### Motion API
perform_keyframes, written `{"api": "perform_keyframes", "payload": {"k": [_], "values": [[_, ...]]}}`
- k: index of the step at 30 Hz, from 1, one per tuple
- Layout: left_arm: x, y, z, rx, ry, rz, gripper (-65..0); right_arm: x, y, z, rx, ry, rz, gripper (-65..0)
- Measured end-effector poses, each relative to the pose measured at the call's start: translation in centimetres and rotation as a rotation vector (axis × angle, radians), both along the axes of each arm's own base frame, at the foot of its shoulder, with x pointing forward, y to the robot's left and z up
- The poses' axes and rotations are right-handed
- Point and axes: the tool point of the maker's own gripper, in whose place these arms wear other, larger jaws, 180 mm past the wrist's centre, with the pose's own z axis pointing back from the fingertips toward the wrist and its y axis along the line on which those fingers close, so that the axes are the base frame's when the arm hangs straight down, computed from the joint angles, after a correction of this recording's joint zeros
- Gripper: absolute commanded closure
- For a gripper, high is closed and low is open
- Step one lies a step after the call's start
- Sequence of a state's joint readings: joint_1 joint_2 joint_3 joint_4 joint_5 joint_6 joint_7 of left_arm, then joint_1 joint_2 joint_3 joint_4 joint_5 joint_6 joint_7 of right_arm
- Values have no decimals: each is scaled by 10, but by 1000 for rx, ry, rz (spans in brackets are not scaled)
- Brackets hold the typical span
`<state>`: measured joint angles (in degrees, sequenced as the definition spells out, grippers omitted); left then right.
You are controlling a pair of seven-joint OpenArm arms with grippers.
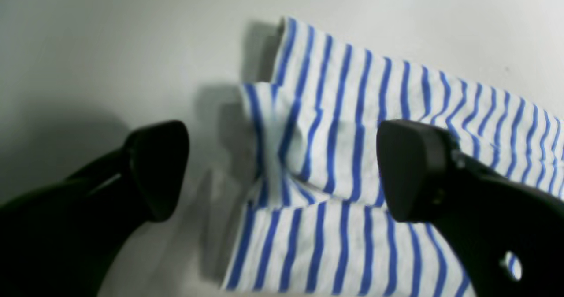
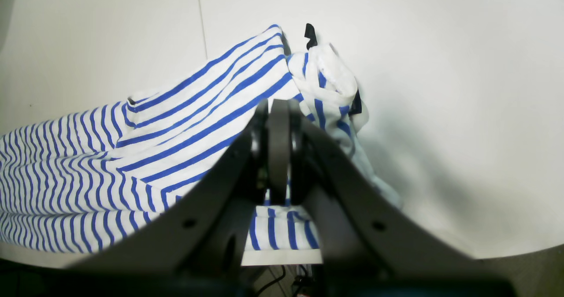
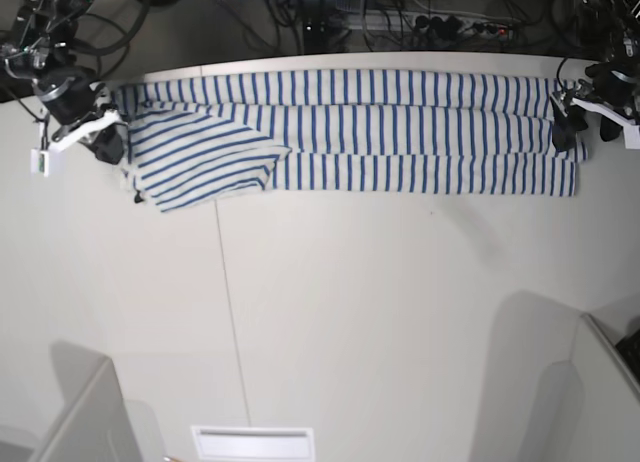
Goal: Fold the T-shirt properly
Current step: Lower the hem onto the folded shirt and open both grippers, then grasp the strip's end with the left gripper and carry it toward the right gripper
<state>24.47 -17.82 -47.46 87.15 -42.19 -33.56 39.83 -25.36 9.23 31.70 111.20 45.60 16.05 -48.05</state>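
White table (image 3: 350,312) held the striped T-shirt (image 3: 400,147), folded into a long band along the far edge. The left gripper (image 1: 282,169) was spread wide over one end of it. The right gripper (image 2: 278,156) was pressed together, empty above the other end.

The T-shirt (image 3: 400,142) is soft, matt knit cloth, white with thin blue stripes, creasing loosely where it bunches. Under it the table (image 3: 400,312) looks smooth, matt white. The left gripper (image 1: 282,169) has black, smooth, faintly sheened plastic-looking fingers (image 1: 407,169).
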Motion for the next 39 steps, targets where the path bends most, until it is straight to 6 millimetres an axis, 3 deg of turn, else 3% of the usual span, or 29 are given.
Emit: {"api": "perform_keyframes", "payload": {"k": [4,7,12,20,23,24,29,34,39], "values": [[0,-2,-15,-32,29,1,-650,0,8,-2,18,3,10,0],[2,-15,-36,-93,48,-6,-650,-1,6,-2,11,5,8,0],[12,-25,-42,-121,33,-32,-638,-6,6,-5,12,20,9,0],[8,-27,-55,-171,38,-9,-286,-9,6,-6,15,24,7,0],[7,-24,-59,-182,50,3,-51,-12,6,-8,15,34,8,0],[8,-22,-60,-189,53,5,0,-12,7,-8,16,34,9,0],[18,2,-58,-196,38,55,0,-16,14,-13,50,42,-14,0],[9,30,-42,-102,70,94,0,-15,15,-12,51,36,-13,0],[17,13,-2,12,17,-29,0,-15,14,-12,50,38,-13,0]]}}
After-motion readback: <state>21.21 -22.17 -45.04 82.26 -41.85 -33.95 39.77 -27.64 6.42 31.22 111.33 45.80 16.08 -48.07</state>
